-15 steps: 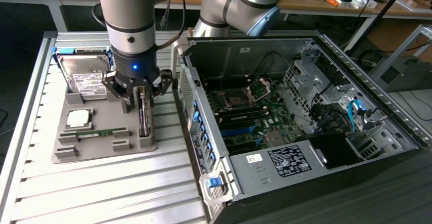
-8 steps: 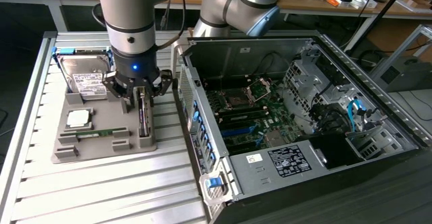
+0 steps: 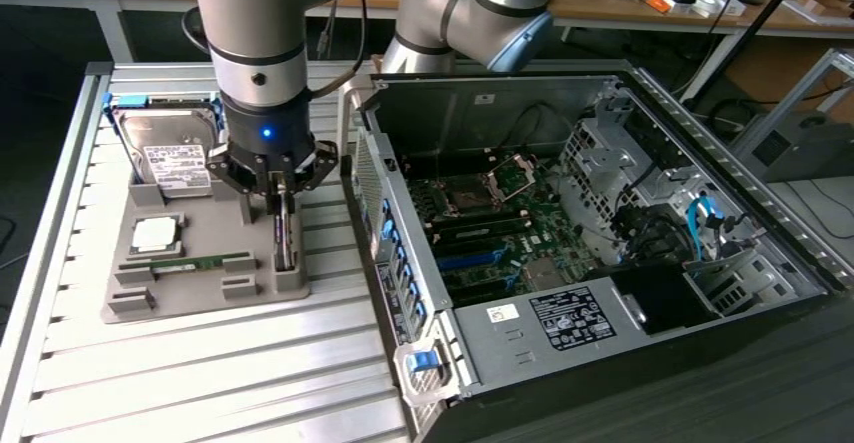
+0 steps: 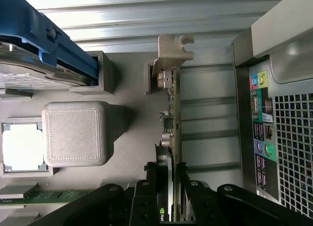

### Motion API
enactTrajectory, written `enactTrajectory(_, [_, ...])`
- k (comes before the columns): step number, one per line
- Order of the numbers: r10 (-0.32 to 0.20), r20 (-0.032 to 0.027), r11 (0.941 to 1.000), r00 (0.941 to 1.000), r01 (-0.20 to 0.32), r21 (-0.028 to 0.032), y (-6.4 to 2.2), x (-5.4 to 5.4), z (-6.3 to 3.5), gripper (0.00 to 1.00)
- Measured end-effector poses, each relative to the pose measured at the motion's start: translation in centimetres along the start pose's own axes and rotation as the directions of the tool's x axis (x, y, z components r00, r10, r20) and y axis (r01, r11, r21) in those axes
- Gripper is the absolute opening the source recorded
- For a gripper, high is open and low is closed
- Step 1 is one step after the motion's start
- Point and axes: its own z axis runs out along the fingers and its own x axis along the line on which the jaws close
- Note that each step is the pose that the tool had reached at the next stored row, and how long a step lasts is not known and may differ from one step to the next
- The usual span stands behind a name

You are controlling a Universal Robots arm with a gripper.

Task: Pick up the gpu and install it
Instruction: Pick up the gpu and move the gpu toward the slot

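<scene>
At the edge of the grey parts tray (image 3: 200,298) nearest the open computer case (image 3: 461,113), the gpu (image 3: 283,243) is standing on its long edge in a narrow slot. The gripper (image 3: 278,203) is reaching straight down onto the card's upper edge, at the end nearer the exterior camera.

On the wrist view, the gpu (image 4: 172,118) is running lengthwise away from the gripper (image 4: 166,168), its thin edge facing the camera and its far end carrying the card's own metal mounting bracket. The card is lying directly between the two black fingers (image 4: 182,179), which are straddling it, one on each flat face. The jaws are pinching the card, drawn in close with no gap visible on either side. Its lower edge is resting in the slot.

Across the tray, toward the exterior view's left, a hard drive (image 3: 174,158) in a blue carrier is leaning in its holder, with a processor (image 3: 156,231) and a green memory stick (image 3: 187,261) lying flat nearer the camera. The tray is sitting on a slatted metal table (image 3: 200,383) just beside the case, whose motherboard (image 3: 487,223) is lying exposed.
</scene>
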Motion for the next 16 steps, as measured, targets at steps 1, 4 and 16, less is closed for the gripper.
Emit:
enactTrajectory(1, [0.000,0.0000,1.0000,1.0000,0.000,0.0001,0.00,0.00,0.00,0.27])
enactTrajectory(4, [0.000,0.0000,1.0000,1.0000,0.000,0.0000,0.00,0.00,0.00,0.27])
enactTrajectory(16, [0.000,0.0000,1.0000,1.0000,0.000,-0.0001,0.00,0.00,0.00,0.27])
